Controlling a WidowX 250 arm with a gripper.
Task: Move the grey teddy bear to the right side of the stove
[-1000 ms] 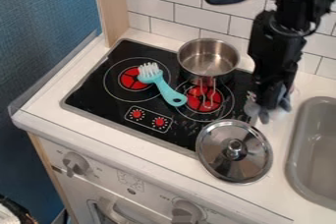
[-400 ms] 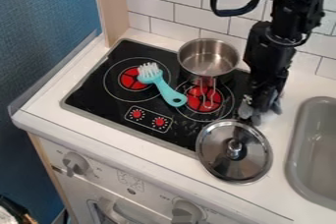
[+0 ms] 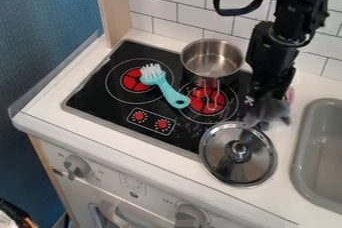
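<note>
The black gripper [image 3: 268, 108] hangs low over the counter at the right edge of the stove [image 3: 119, 101], just behind the metal lid. Soft grey fabric of the teddy bear [image 3: 266, 115] shows around its lower end, and the gripper is shut on the bear. The gripper and its dark body cover much of the toy. A small pink patch shows at the right of the gripper. Whether the bear touches the counter or the lid's rim, I cannot tell.
A metal pot [image 3: 212, 61] stands at the back right of the stove. A turquoise brush [image 3: 167, 89] lies across the stove's middle. The round lid [image 3: 238, 154] overlaps the front right corner. The grey sink [image 3: 322, 154] is at the right, with a tiled wall behind.
The gripper and the bear have shifted slightly left and down since the first frame, then a little further down in the latest one. Pot, brush and lid have stayed put.
</note>
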